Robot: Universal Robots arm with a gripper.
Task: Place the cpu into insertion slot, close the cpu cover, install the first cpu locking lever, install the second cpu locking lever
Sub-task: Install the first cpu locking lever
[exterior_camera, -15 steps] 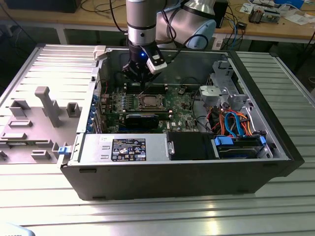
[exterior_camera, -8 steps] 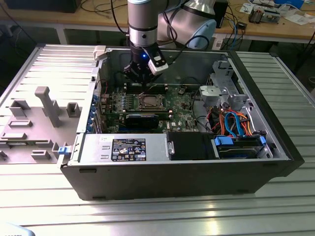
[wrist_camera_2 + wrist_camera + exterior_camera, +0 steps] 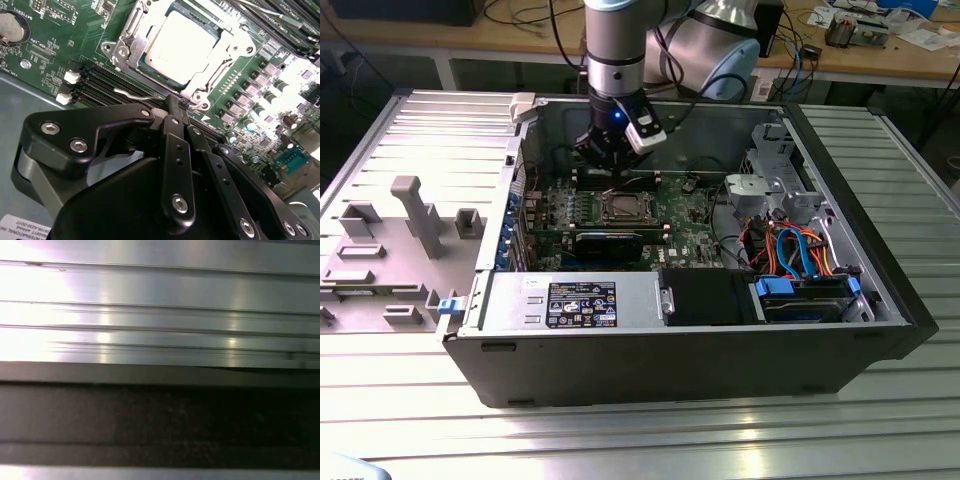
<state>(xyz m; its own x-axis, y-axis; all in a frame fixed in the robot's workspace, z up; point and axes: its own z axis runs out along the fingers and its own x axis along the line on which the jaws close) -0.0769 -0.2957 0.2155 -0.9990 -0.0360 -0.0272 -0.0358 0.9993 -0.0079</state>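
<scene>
In the second wrist view the cpu [image 3: 182, 42] lies flat in the insertion slot [image 3: 124, 49], its silvery top showing through the window of the cpu cover [image 3: 231, 49], which is folded down over it. A thin wire locking lever [image 3: 131, 94] runs along the socket's near side and ends at my fingertips. My gripper [image 3: 174, 102] is shut, its black fingers [image 3: 176, 150] pressed together, the tips at the lever's end by the socket corner. In the exterior view the gripper [image 3: 608, 165] hangs just behind the socket [image 3: 621, 208] inside the open computer case.
Black memory slots [image 3: 100, 80] lie beside the lever. A long black card [image 3: 608, 243] sits in front of the socket. Drive bays with orange and blue cables [image 3: 795, 255] fill the case at the exterior view's right. A grey fixture plate [image 3: 390, 240] lies outside at its left.
</scene>
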